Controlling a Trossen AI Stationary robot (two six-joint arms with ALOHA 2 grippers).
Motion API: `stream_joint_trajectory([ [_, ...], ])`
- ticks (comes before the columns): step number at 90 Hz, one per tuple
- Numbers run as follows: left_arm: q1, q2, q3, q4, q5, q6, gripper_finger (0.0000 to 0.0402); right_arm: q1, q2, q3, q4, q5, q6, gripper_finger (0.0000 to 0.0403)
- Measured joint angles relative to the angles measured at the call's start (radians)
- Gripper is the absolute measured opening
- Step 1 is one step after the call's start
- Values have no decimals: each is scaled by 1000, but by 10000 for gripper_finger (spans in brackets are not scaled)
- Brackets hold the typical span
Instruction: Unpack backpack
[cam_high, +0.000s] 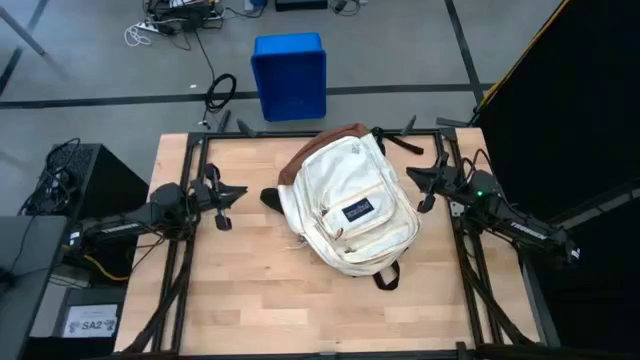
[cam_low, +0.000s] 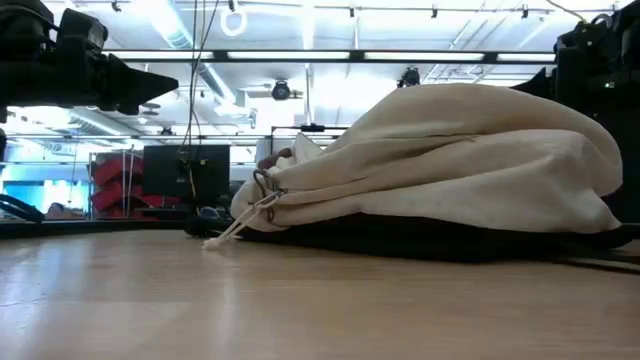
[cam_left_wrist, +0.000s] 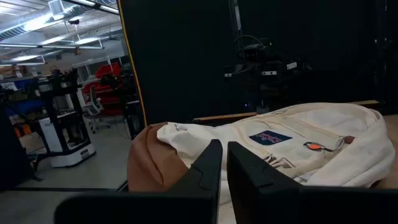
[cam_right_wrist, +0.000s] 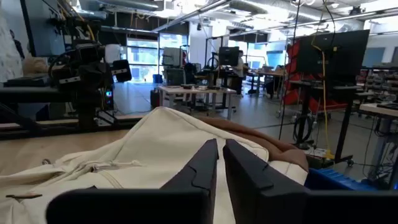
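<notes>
Backpack (cam_high: 348, 205): we find it lying flat on the middle of the wooden table (cam_high: 250, 300), front face up, brown base toward the far edge and the top toward the near edge, slightly angled.
Front pocket: we note a small dark logo patch (cam_high: 358, 211) on it, and the zips look closed from above.
Straps: we see dark straps showing at the far right corner and at the near end of the pack.
Drawcord: in the low view a pale cord with a metal ring (cam_low: 264, 195) hangs at the pack's left end and touches the table.
Left gripper (cam_high: 226, 205): we place it left of the pack, apart from it and above the table; its fingers stand almost together, holding nothing.
Right gripper (cam_high: 421, 190): we place it just right of the pack, not touching it; its fingers are likewise nearly together and empty.
Blue bin (cam_high: 289, 75): we see it on the floor beyond the table's far edge.
</notes>
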Motion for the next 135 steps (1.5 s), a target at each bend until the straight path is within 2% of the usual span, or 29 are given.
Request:
stream_joint_trajectory([
  [107, 0, 0, 0, 4, 0, 0, 1, 0, 0, 0, 0, 0, 0, 4],
  [120, 0, -1, 0, 113, 0, -8, 1, 0, 0, 0, 0, 0, 0, 1],
  [135, -1, 0, 0, 234, 2, -115, 1, 0, 0, 0, 0, 0, 0, 8],
])
